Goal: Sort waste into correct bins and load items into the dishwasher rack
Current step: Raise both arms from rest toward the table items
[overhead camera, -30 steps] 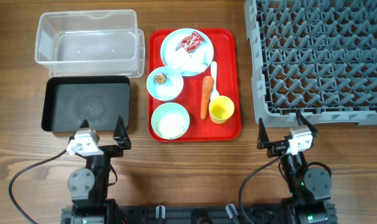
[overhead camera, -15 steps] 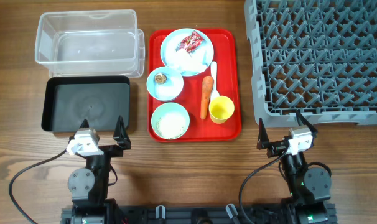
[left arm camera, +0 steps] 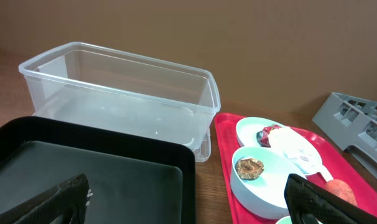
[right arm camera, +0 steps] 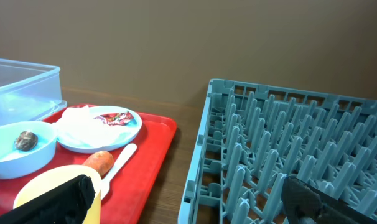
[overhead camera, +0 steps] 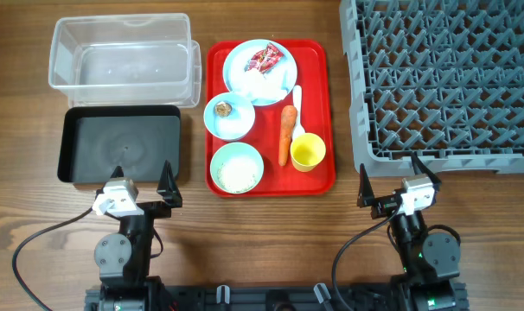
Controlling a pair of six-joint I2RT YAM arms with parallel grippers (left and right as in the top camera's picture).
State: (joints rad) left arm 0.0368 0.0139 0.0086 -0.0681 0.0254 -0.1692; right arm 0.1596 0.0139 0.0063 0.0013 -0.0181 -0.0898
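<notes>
Starting nearest the arm bases, the left gripper and right gripper both stand spread wide over the wooden table, holding nothing. Each wrist view shows its own dark fingertips at the bottom corners with open space between them.

Just beyond the left gripper lies the shallow black tray. Just beyond the right gripper is the near wall of the grey dishwasher rack. Between them is one red serving tray carrying everything else.

- At its near end are a light blue bowl of white rice and one yellow cup.
- Farther on are one carrot, one white plastic spoon just beside it, and a second light blue bowl holding a brown lump.
- Farthest is one light blue plate bearing the red wrapper and the white tissue.

Behind the black tray is the clear plastic tub. That makes two bins.

Only the overhead view shows the rice. The left wrist view cuts that bowl to a sliver, but it shows the tub's deep walls. The right wrist view shows the rack's pegs standing upright in rows and the cup's rim close by.
</notes>
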